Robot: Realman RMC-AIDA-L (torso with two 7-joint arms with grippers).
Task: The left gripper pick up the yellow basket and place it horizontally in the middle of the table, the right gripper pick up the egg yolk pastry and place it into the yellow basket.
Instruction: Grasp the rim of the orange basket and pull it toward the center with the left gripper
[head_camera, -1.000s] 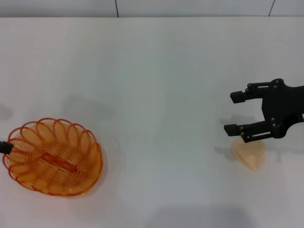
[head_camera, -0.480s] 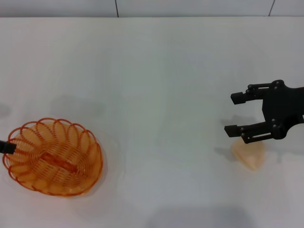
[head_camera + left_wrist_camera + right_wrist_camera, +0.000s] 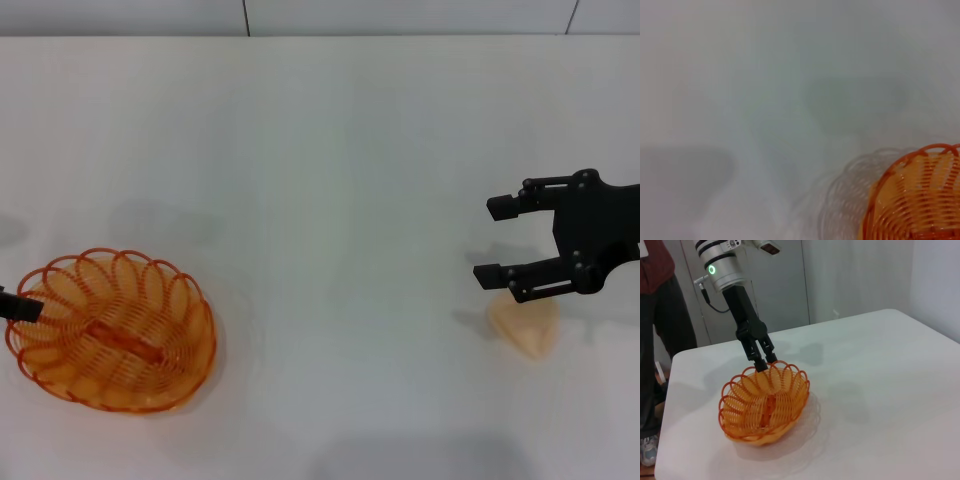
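Observation:
The yellow basket (image 3: 110, 332) rests on the white table (image 3: 320, 150) at the near left; it also shows in the left wrist view (image 3: 920, 200) and the right wrist view (image 3: 765, 402). My left gripper (image 3: 765, 360) reaches down from its silver arm with its fingers open on the basket's outer rim. In the head view only a black tip (image 3: 18, 306) of it shows at the frame edge. The egg yolk pastry (image 3: 526, 326) lies at the near right. My right gripper (image 3: 491, 240) hovers open just beyond it, holding nothing.
A person in dark trousers (image 3: 655, 365) stands past the table's left end. The table's far edge meets a grey wall (image 3: 320, 15).
The left gripper's tip has shifted very slightly at the basket's rim. The basket, the pastry and the right gripper have stayed put.

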